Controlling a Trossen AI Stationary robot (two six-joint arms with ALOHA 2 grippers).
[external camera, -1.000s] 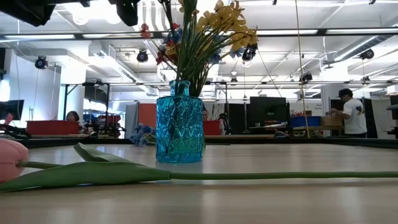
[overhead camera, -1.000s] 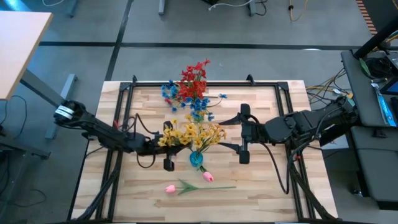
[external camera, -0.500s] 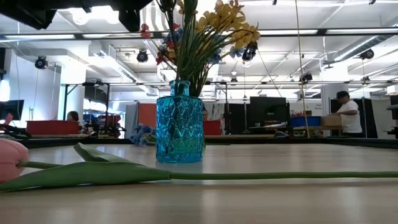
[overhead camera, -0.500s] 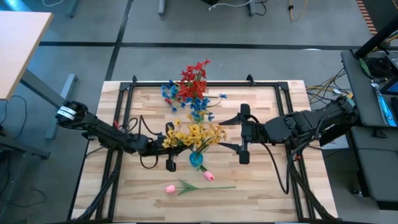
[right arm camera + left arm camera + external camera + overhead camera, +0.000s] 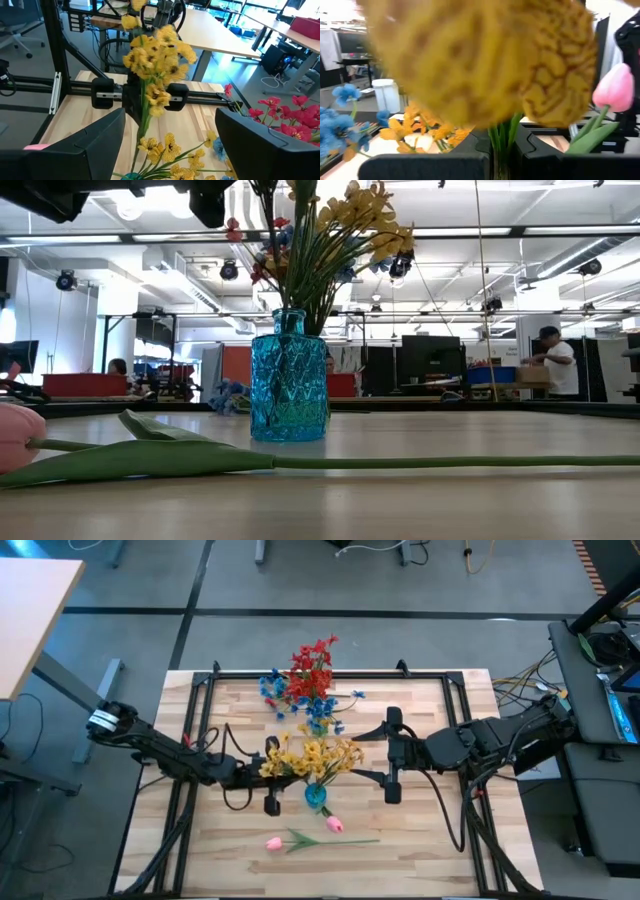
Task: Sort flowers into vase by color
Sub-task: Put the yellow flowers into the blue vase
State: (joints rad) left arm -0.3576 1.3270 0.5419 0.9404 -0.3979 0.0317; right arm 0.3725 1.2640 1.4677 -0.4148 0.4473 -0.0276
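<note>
Currently: left gripper is clamping a yellow spray above the blue vase | right gripper is waiting beside it, fingers apart | advice: be steering the stem straight into the neck, releasing only once seated.

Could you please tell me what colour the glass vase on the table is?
The vase is blue-turquoise with a diamond-cut pattern, seen best in the low view.

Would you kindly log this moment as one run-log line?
left claw: shut on yellow flower stem above blue vase | right claw: open, waiting beside vase | pink tulip: lying on table
</note>
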